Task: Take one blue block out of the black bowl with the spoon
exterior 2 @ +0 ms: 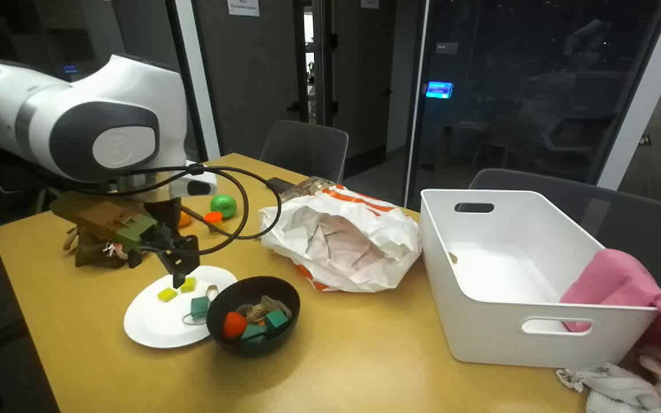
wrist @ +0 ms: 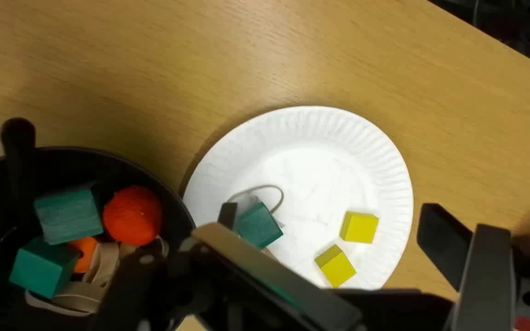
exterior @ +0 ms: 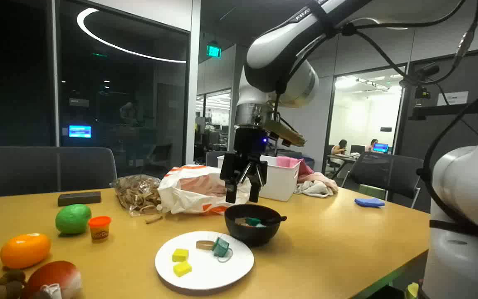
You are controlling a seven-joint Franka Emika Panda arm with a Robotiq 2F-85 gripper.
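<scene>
The black bowl (exterior: 247, 234) stands upright on the table. Inside it, in the wrist view, lie two blue-green blocks, a flatter-lying one (wrist: 68, 216) and one below it (wrist: 44, 268). A dark handle, apparently the spoon (wrist: 18, 138), leans over the rim; its lower end is lost in the bowl's shadow. A red ball (wrist: 133, 215) and tan rubber bands share the bowl. My gripper (wrist: 331, 223) is open, its fingers wide apart with nothing held. It hangs above the white plate, beside the bowl, as an exterior view shows the gripper (exterior 2: 156, 269).
On the white plate (exterior: 206, 280) are a blue-green block (exterior: 221, 247), two yellow blocks (exterior: 180, 255) and rubber bands. Behind the bowl sit a plastic bag (exterior 2: 365, 252) and a white bin (exterior 2: 537, 332). A green fruit (exterior: 73, 219) and orange fruit (exterior: 25, 251) lie farther off.
</scene>
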